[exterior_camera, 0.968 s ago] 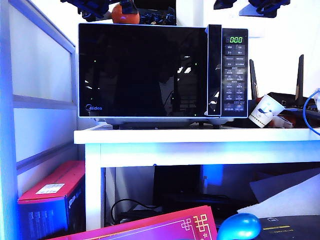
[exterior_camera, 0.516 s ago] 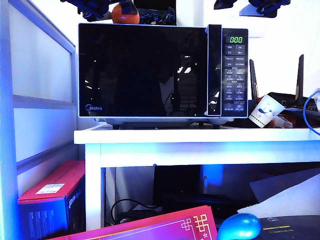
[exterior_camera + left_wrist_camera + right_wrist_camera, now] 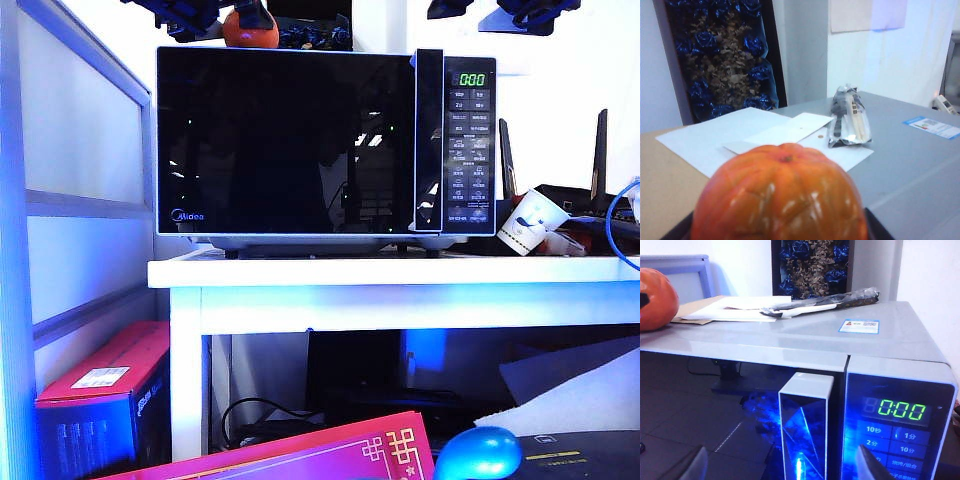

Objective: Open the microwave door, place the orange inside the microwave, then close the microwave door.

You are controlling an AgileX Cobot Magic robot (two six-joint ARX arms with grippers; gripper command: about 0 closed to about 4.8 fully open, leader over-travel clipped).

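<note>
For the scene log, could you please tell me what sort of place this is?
Probably an office or lab corner: a microwave on a white table, a router beside it, boxes on the floor.

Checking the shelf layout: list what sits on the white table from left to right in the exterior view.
microwave door → handle strip → keypad panel → paper cup → black router → blue cable
</note>
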